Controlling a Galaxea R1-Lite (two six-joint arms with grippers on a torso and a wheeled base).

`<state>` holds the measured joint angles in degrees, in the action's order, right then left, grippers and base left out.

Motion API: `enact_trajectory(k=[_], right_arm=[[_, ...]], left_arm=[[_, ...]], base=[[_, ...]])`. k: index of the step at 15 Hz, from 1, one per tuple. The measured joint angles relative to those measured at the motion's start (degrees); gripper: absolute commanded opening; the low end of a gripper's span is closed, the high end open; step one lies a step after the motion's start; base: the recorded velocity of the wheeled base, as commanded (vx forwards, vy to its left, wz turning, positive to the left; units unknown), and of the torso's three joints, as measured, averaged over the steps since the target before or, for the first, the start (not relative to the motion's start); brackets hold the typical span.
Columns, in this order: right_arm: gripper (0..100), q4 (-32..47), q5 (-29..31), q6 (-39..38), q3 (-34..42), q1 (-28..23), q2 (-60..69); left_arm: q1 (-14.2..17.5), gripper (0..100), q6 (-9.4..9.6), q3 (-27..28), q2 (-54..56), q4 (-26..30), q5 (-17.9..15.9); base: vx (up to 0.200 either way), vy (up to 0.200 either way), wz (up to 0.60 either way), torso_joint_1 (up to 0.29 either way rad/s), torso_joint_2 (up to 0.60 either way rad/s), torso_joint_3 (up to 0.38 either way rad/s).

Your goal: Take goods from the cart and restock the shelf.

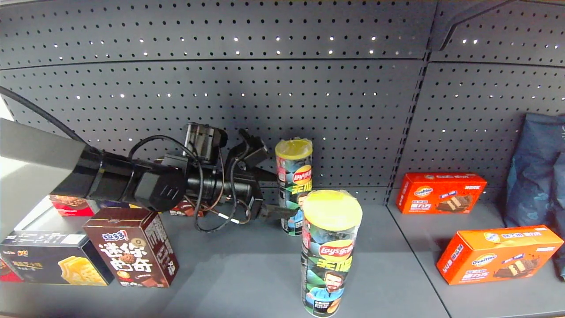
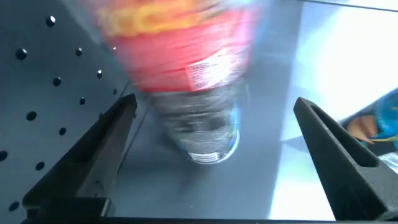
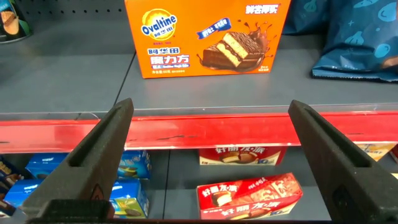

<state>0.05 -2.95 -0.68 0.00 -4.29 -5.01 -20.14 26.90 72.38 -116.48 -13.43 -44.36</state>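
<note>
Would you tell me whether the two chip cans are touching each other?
Apart. The left wrist view shows bare shelf between the rear can and the front can; the head view only overlaps them.

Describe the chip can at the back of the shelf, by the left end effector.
The rear chip can is a tube with a yellow lid and a printed wrap bearing a red and yellow logo. It stands upright on the shelf, close to the pegboard back. The open left end effector straddles it, fingers clear of both sides. The front can hides its lower right.
</note>
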Motion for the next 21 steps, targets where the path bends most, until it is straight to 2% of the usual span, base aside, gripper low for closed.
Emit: enact_trajectory(k=[2, 4, 5, 6, 7, 9, 12, 13, 14, 21], right_arm=[[100, 0.0, 0.0, 0.0, 0.0, 0.0, 0.0], [100, 0.0, 0.0, 0.0, 0.0, 0.0, 0.0], [100, 0.0, 0.0, 0.0, 0.0, 0.0, 0.0], [100, 0.0, 0.0, 0.0, 0.0, 0.0, 0.0], [100, 0.0, 0.0, 0.0, 0.0, 0.0, 0.0], [100, 0.0, 0.0, 0.0, 0.0, 0.0, 0.0], [100, 0.0, 0.0, 0.0, 0.0, 0.0, 0.0], [100, 0.0, 0.0, 0.0, 0.0, 0.0, 0.0], [100, 0.0, 0.0, 0.0, 0.0, 0.0, 0.0], [100, 0.0, 0.0, 0.0, 0.0, 0.0, 0.0]], left_arm=[[0.1, 100, -0.02, -1.1, 1.1, -0.7, 1.7], [0.1, 100, -0.02, -2.7, 2.3, -1.9, 6.8], [0.1, 100, -0.02, -3.3, 2.6, -2.3, 7.5], [0.1, 100, -0.02, -4.0, 3.0, -3.3, 11.3], [0.0, 100, -0.41, -4.9, 3.3, -4.0, 16.6], [-0.5, 100, -3.43, -5.8, 3.6, -5.3, 20.0], [-2.1, 100, -6.94, -5.9, 3.4, -9.2, 24.1], [-2.6, 100, -8.19, -5.9, 3.2, -10.4, 25.1], [-2.9, 100, -8.41, -5.9, 3.0, -10.6, 25.4], [-3.0, 100, -8.46, -7.1, 2.8, -11.7, 26.2]], base=[[0.0, 0.0, 0.0, 0.0, 0.0, 0.0], [0.0, 0.0, 0.0, 0.0, 0.0, 0.0], [0.0, 0.0, 0.0, 0.0, 0.0, 0.0], [0.0, 0.0, 0.0, 0.0, 0.0, 0.0], [0.0, 0.0, 0.0, 0.0, 0.0, 0.0], [0.0, 0.0, 0.0, 0.0, 0.0, 0.0], [0.0, 0.0, 0.0, 0.0, 0.0, 0.0], [0.0, 0.0, 0.0, 0.0, 0.0, 0.0], [0.0, 0.0, 0.0, 0.0, 0.0, 0.0], [0.0, 0.0, 0.0, 0.0, 0.0, 0.0]])
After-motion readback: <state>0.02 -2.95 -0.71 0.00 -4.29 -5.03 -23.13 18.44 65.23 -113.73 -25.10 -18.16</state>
